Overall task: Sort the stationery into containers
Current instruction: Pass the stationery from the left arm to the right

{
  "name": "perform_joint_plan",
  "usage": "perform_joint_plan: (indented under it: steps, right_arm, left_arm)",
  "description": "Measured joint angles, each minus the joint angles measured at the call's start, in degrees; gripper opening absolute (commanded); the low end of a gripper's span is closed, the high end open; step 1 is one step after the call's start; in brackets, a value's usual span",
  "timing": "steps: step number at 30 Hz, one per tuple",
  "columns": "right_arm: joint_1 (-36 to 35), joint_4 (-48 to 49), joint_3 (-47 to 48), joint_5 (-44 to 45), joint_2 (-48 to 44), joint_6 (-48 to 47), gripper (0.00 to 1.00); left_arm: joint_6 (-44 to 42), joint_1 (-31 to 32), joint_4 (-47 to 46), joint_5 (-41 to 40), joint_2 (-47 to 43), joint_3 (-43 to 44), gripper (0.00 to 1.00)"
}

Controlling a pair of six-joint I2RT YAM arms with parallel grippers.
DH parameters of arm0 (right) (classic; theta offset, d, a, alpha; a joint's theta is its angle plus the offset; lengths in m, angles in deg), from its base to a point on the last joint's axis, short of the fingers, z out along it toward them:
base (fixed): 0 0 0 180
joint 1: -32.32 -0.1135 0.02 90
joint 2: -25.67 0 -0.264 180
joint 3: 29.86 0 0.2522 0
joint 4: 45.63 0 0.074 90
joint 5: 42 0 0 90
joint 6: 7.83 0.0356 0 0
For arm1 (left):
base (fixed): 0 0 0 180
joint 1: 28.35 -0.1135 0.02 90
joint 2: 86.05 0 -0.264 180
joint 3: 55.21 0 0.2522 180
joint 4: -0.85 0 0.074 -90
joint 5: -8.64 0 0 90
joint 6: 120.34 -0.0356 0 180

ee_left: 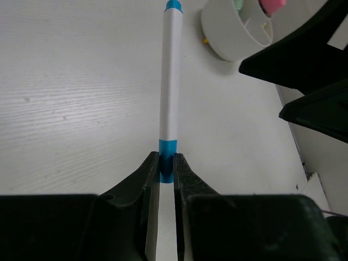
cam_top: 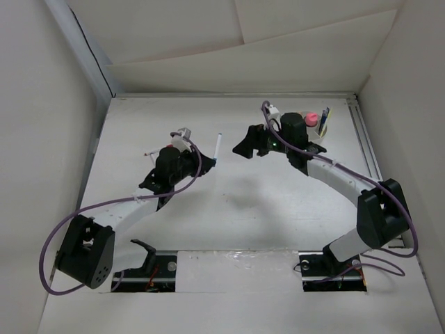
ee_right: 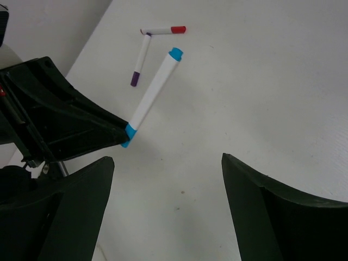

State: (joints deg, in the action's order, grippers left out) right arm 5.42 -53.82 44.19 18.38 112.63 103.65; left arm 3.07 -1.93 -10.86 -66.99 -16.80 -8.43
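A white marker with blue ends (ee_left: 169, 81) sticks straight out of my left gripper (ee_left: 167, 163), which is shut on its near blue end. In the top view the marker (cam_top: 218, 146) points toward the back wall, just left of my right gripper (cam_top: 240, 147). The right gripper (ee_right: 167, 157) is open with nothing but bare table between its fingers; the held marker (ee_right: 155, 89) is ahead and to its left. The round white divided cup (ee_left: 239, 41) stands at the back right (cam_top: 322, 126) and holds a pink-capped item (cam_top: 311, 117) and other stationery.
Two thin pens lie on the table beyond the marker: a white one with a red cap (ee_right: 163, 30) and a white one with a dark purple tip (ee_right: 140, 62). White walls enclose the table on the left, back and right.
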Motion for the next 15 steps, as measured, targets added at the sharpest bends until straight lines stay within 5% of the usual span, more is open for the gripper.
perform_joint_plan:
  steps: [15]
  right_arm:
    - [-2.8, 7.7, 2.4, -3.3, 3.7, 4.3, 0.72]
  left_arm:
    - [1.7, 0.0, -6.6, 10.6, -4.0, -1.6, 0.00]
